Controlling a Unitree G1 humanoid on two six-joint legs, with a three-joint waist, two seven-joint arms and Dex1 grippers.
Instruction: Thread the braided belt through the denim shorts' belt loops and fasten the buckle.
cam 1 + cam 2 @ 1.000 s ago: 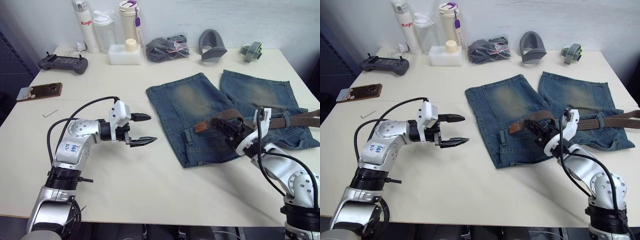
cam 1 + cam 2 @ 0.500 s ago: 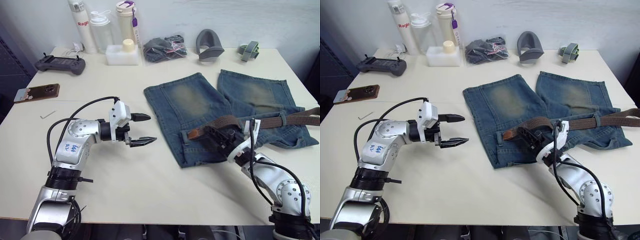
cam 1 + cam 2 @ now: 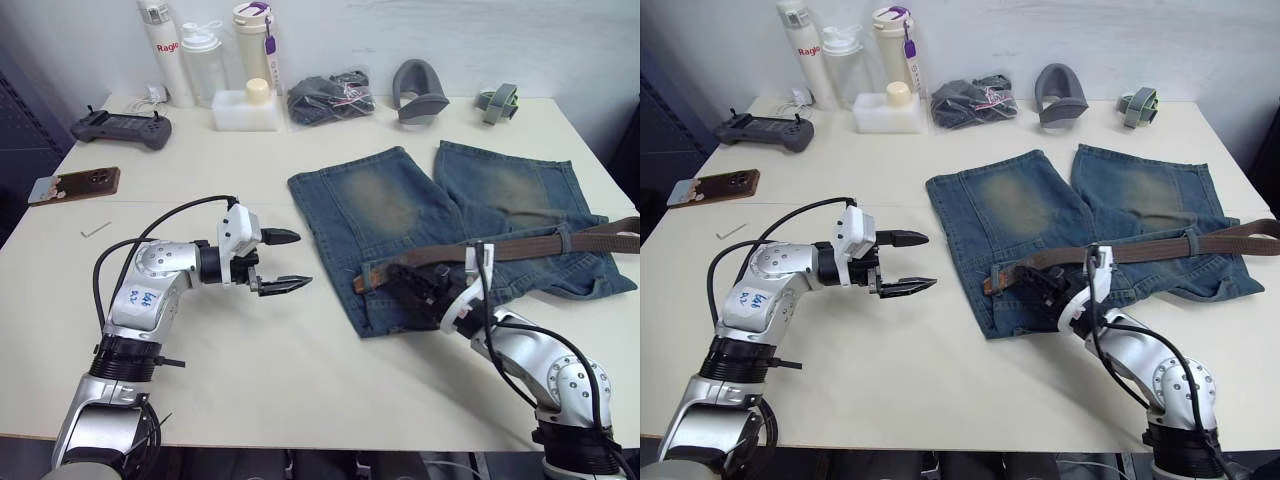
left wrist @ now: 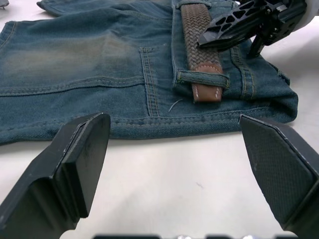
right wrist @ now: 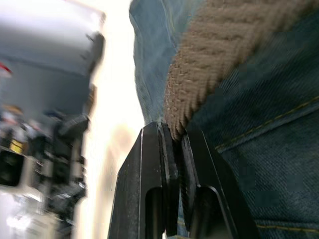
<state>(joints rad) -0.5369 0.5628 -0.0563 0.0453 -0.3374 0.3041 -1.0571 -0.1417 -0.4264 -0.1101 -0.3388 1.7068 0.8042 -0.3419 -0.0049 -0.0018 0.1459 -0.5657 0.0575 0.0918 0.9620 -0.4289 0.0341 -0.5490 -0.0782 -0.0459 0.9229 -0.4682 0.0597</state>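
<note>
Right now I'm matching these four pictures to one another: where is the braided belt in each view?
Left eye view: the braided belt lies along the denim shorts' waistband, right of centre.
Right eye view: same place.
Left wrist view: on the waistband, its tip through a belt loop.
Right wrist view: pinched.
Shared landmark: the right claw clamped on it.

Denim shorts [image 3: 430, 215] lie flat on the table's [image 3: 300, 370] right half, legs pointing back. The braided belt [image 3: 520, 245] runs across the waistband, its tip [image 4: 208, 89] under a belt loop [image 4: 202, 78] at the left end. Bottles [image 3: 205, 55] stand along the back left edge, a dark fabric bundle [image 3: 330, 95] right of them.
</note>
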